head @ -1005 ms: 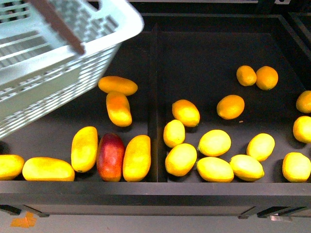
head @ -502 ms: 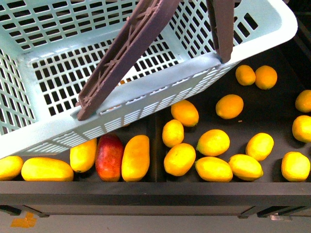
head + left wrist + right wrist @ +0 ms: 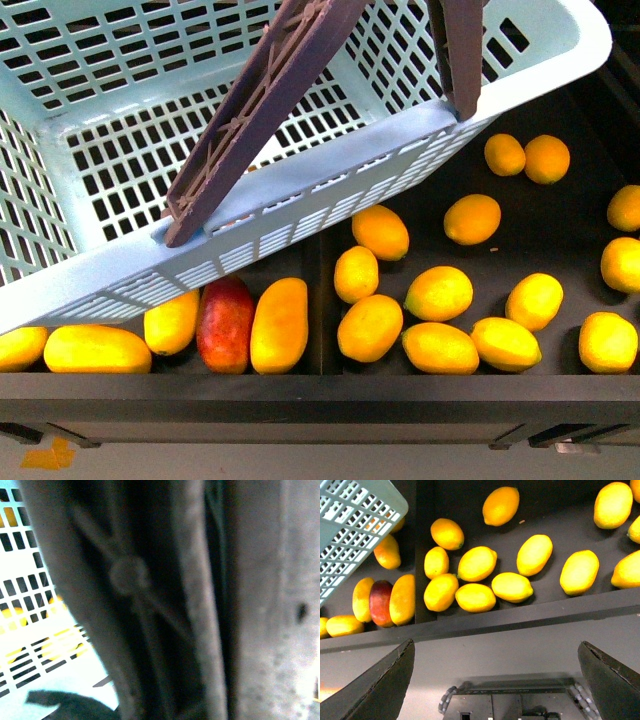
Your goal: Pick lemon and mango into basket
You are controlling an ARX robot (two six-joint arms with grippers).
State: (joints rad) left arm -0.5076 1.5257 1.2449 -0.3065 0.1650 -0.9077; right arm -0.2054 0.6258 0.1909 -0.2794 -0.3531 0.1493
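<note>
Dark walls shape the long bin that holds all the fruit, and a divider cuts it in two.

From its own camera, the right gripper hangs over a grey ledge at the front of the bin. Its two dark fingers stand wide apart and there is nothing between them. Past the ledge lie the yellow fruits.

The left gripper cannot be made out. Its camera is very blurry and is filled by a brown handle right up close, so it may be gripping that handle, but nobody could tell for sure. Beside the handle is a bit of pale slotted wall.

From the front, the basket is up in the air and tilted. It covers the far left part of the bin. Its two brown handles go up and out of the picture. The basket has no fruit in it.

A mango lies on the bin floor in the left part, just beside the divider. It touches a red mango on its other side. More yellow mangoes lie further left, partly under the basket.

A lemon lies in the right part, near the divider, with other lemons packed close around it. Two lemons sit touching toward the back.
</note>
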